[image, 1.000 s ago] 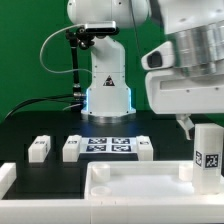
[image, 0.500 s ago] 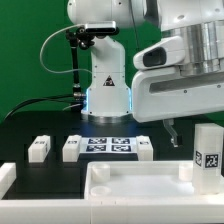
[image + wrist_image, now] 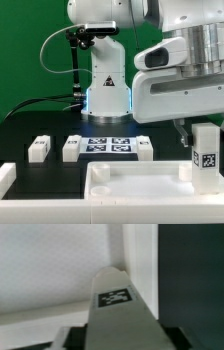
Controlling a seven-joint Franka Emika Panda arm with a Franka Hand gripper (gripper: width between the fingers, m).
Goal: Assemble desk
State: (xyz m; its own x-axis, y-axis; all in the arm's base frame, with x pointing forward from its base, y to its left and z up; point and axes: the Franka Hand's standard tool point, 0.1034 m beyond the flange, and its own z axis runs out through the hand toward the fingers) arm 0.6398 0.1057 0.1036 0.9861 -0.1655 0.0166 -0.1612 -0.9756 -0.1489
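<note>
One leg (image 3: 116,303) stands between the two fingers (image 3: 76,339) of the gripper (image 3: 118,340). The fingers are closing on its upper end, with one pad beside each flank. In the exterior view this leg is upright at 3 to 4 o'clock of the frame, directly under the gripper body. It is a white rectangular block with a black-and-white square tag on its facing side. Its lower end is at the 3 o'clock end of the desk panel (image 3: 112,168); whether it touches the panel cannot be determined. In the wrist view the far end of the leg points at a corner of the panel, beside the panel's raised edge and the black table (image 3: 20,135). The panel is a wide, flat white piece with a raised rim around a shallow recessed face, and it fills the 6 o'clock area of the exterior view. Behind it, three more white legs lie on the table: the outer leg (image 3: 38,148) at 9 o'clock, the middle leg (image 3: 72,148) beside it, and the inner leg (image 3: 143,149). The marker board (image 3: 110,146) lies between the middle leg and the inner leg.
</note>
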